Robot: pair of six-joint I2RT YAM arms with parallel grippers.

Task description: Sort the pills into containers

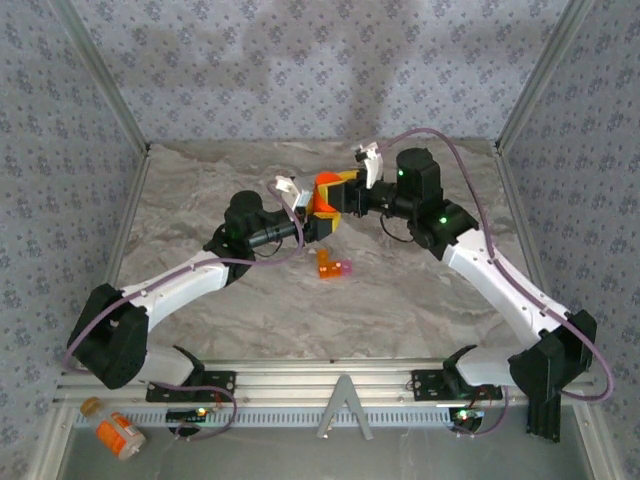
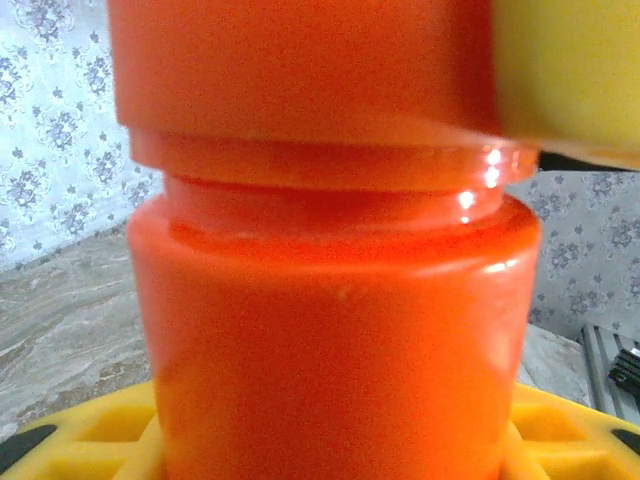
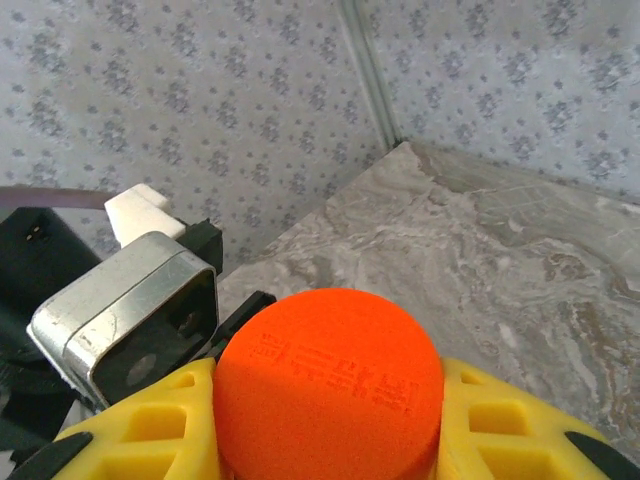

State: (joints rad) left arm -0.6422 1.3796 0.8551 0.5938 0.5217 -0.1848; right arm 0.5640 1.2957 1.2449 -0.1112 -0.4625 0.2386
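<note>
slip risk on two-arm cap twist

far left, on the near ledge off the desk [image 1: 420, 300], a labelled orange bottle [image 1: 120, 434] lies on its side, well apart from everything else. the left gripper [image 1: 320, 224] is clamped on the body of the pill bottle [image 2: 330, 350], with yellow fingers [image 2: 90, 445] on both sides of its lower part. the bottle is mid-desk between the two arms and looks lifted, but i cannot confirm that. the small box [image 1: 333, 267] with a pink end lies on the desk just nearer than the bottle, touching neither gripper. the right gripper [image 1: 350, 192] is closed around the orange cap [image 3: 330, 385], which sits on the bottle neck. cannot tell if the thread is already loose. no pills can be made out.

likely failures:
- the smooth round body spins in the left grip when the cap is turned, so the cap never opens.
- the arms pull apart off-axis, so the bottle tilts or pops free and drops near the small box, knocking it.
- the cap releases suddenly, jerks the bottle and spills pills over the desk.
- the right grip sits high on the cap and may slide off it.
</note>
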